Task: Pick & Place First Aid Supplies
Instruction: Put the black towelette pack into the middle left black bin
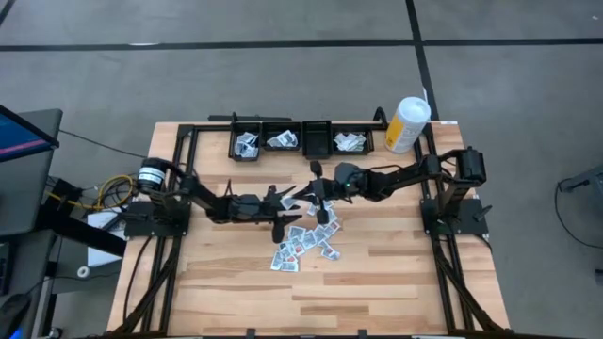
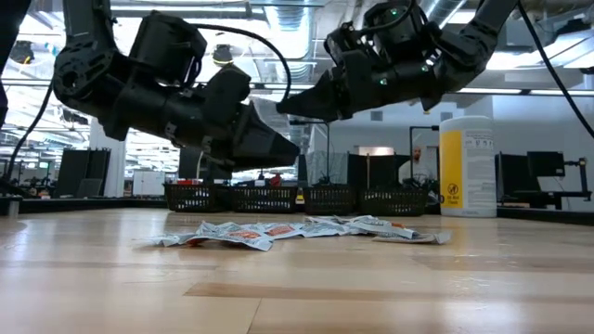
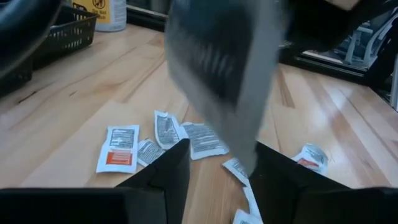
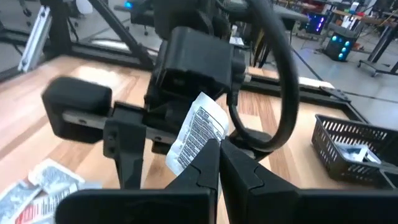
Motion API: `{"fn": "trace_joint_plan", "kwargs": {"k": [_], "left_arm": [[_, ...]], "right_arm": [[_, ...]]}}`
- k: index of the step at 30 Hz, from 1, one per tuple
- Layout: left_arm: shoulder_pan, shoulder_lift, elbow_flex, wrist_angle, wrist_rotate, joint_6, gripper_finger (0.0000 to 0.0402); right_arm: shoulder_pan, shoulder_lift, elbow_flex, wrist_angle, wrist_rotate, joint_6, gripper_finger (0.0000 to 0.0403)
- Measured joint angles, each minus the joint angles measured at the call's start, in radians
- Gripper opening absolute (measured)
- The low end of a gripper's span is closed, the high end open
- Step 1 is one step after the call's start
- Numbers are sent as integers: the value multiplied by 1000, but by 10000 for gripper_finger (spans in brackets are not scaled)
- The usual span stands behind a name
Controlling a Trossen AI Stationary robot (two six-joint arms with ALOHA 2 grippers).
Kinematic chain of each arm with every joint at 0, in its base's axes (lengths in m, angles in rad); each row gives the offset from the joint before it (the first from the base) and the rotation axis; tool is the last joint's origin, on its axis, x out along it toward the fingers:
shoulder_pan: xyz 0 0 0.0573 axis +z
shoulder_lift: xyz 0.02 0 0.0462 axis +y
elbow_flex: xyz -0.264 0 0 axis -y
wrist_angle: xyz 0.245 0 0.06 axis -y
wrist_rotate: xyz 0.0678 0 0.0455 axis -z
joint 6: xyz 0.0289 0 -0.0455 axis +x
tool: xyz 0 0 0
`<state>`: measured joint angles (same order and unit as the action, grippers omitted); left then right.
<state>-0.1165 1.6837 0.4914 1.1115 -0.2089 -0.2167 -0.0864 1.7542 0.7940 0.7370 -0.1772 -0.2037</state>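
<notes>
One white packet with grey print (image 4: 200,127) hangs in the air above the table's middle, with my right gripper (image 4: 219,149) shut on it. My left gripper (image 3: 217,168) faces it from the table's left, open, and the blurred packet (image 3: 217,68) stands between and just ahead of its fingers. The other first aid supplies lie flat in a loose pile (image 1: 306,240) on the wooden table below both grippers, also seen in the low view (image 2: 297,229). In the high view the two grippers (image 1: 287,209) (image 1: 303,195) meet tip to tip. My right gripper pinches the packet near one edge (image 4: 198,146) between its two fingertips. The fingers come about level from the table's right. The packet juts out past the fingertips, tilted and clear of the table. I cannot tell whether my left gripper touches the packet.
Several black baskets (image 1: 283,139) stand in a row along the far edge, some holding packets. A tall white-and-yellow canister (image 1: 407,122) stands at the far right. Black frame rails (image 1: 443,273) run along the table's sides. Bare wood lies toward the near edge.
</notes>
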Motion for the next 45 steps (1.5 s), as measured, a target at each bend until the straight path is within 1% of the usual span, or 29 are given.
{"fn": "trace_joint_plan", "kwargs": {"k": [4, 9, 15, 20, 34, 37, 40, 43, 45], "left_arm": [[6, -1, 13, 6, -5, 2, 150], [32, -28, 13, 5, -57, 2, 149], [65, -92, -6, -8, -78, 21, 149], [78, -153, -37, -29, -74, 26, 149], [68, -162, -47, -42, -70, 26, 145], [63, -162, -47, -52, -70, 25, 123], [56, -163, -46, -58, -63, 26, 79], [48, -163, -46, -61, -60, 43, 24], [48, -163, -46, -64, -45, 52, 11]], "right_arm": [[0, 0, 0, -15, 0, -9, 1], [1, 0, 0, -20, 0, -9, 1], [1, 0, 0, -36, 0, -9, 1], [0, -1, 3, -42, 4, -13, 1], [1, -1, 1, -53, -2, -15, 1], [2, 0, 0, -58, -4, -15, 1], [10, 1, 0, -61, -3, -15, 5], [20, 1, -1, -61, 0, -15, 20], [28, 1, -2, -64, 0, -15, 36]]}}
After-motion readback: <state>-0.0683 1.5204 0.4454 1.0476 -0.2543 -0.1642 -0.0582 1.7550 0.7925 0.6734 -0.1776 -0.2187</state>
